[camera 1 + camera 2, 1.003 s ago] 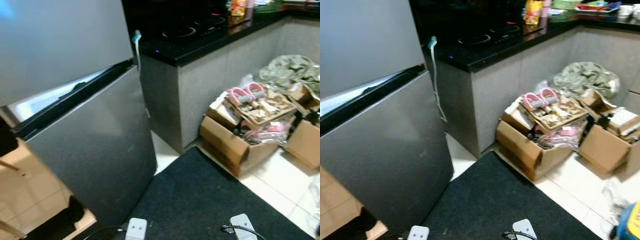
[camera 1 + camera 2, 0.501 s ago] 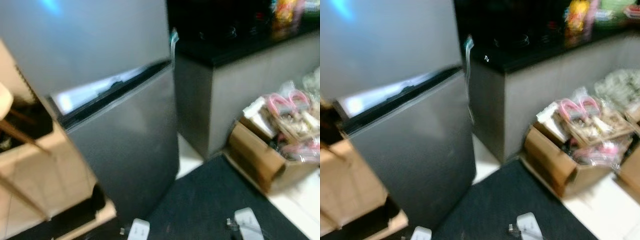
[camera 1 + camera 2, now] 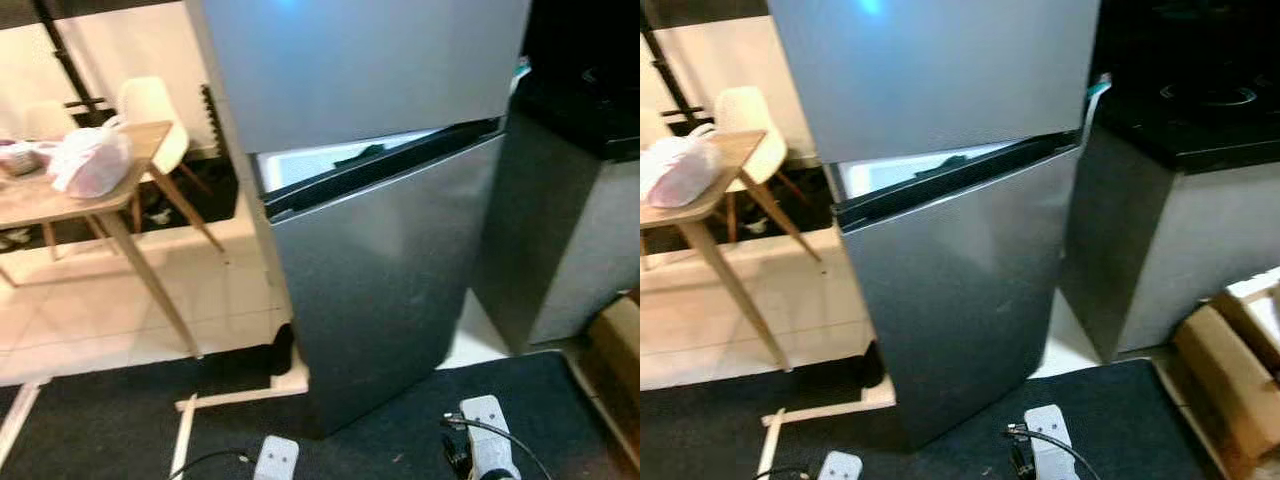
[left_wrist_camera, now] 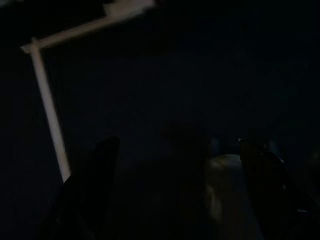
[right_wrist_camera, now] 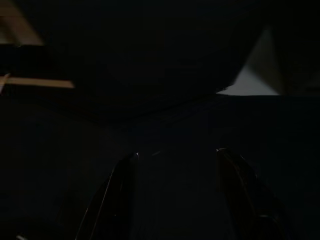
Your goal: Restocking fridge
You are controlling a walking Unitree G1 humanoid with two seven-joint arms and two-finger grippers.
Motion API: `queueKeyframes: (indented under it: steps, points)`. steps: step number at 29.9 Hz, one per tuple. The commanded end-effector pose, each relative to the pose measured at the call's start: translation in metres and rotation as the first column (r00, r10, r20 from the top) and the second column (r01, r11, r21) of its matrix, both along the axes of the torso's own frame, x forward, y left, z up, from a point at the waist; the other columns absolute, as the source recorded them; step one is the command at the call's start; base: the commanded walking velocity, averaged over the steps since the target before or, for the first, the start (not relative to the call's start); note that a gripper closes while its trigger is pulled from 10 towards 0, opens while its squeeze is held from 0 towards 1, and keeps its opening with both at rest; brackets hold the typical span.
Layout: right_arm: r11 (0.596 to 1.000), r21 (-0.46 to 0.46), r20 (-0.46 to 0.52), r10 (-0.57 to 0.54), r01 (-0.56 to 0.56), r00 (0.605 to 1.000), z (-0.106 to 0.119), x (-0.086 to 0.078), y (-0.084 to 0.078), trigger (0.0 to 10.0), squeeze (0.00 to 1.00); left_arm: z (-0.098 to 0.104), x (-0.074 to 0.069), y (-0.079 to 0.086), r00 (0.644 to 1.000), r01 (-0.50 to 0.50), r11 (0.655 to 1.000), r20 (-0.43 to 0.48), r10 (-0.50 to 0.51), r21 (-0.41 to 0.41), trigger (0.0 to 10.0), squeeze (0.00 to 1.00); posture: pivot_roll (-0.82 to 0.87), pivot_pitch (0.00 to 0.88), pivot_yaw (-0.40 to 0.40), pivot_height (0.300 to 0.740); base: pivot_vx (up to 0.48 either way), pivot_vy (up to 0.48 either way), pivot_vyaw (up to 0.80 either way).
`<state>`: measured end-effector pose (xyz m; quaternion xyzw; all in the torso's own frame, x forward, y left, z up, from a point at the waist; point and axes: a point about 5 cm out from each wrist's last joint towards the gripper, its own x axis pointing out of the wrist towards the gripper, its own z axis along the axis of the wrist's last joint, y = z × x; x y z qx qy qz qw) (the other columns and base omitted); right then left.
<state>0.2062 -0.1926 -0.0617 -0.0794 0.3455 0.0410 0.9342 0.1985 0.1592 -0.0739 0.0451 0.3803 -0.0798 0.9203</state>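
The fridge [image 3: 380,200], a smooth grey-metal two-door unit, stands directly ahead on the black mat [image 3: 400,440], its lower door slightly ajar below the upper door. A wooden table [image 3: 60,190] on the left carries a white plastic bag [image 3: 90,160]; a brown cardboard box [image 3: 1230,380] sits at right. Left gripper [image 4: 175,200] and right gripper [image 5: 175,195] hang low over the dark mat, fingers apart.

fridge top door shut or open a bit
Shut. A bright strip of the interior shows under the upper door, above the lower door, wider at the robot's left; the lower door is slightly open.
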Motion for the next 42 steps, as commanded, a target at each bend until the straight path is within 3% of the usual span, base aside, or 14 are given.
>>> queueKeyframes:
  steps: [1, 6, 16, 42]
  points:
    - [0.999, 0.016, 0.007, -0.04, 0.04, 0.999, -0.001, -0.002, -0.002, 10.0, 0.0, 0.022, 0.032, 0.028, 0.995, -0.026, 1.0, 0.096, 0.025, 0.005, 10.0, 0.0, -0.09, 0.025, 0.087, 0.74, 0.0, 0.0, 0.8]
    - [0.994, 0.037, 0.016, -0.101, 0.1, 0.995, 0.0, -0.001, -0.003, 10.0, 0.0, 0.034, 0.047, 0.01, 0.98, 0.011, 1.0, 0.199, -0.007, -0.018, 10.0, 0.0, -0.09, 0.027, 0.092, 0.74, 0.0, 0.0, 0.16]
    - [0.993, 0.036, 0.016, -0.113, 0.112, 0.993, -0.001, -0.001, -0.002, 10.0, 0.0, 0.046, 0.059, -0.003, 0.965, 0.047, 0.997, 0.261, -0.028, -0.069, 10.0, 0.0, -0.09, 0.032, 0.092, 0.74, 0.049, 0.0, 0.0]
    - [0.989, 0.043, 0.019, -0.14, 0.14, 0.99, -0.003, -0.005, -0.002, 10.0, 0.0, 0.042, 0.053, -0.004, 0.968, 0.129, 0.989, 0.224, -0.109, -0.075, 10.0, 0.0, -0.09, 0.046, 0.099, 0.74, 0.284, 0.0, 0.0]
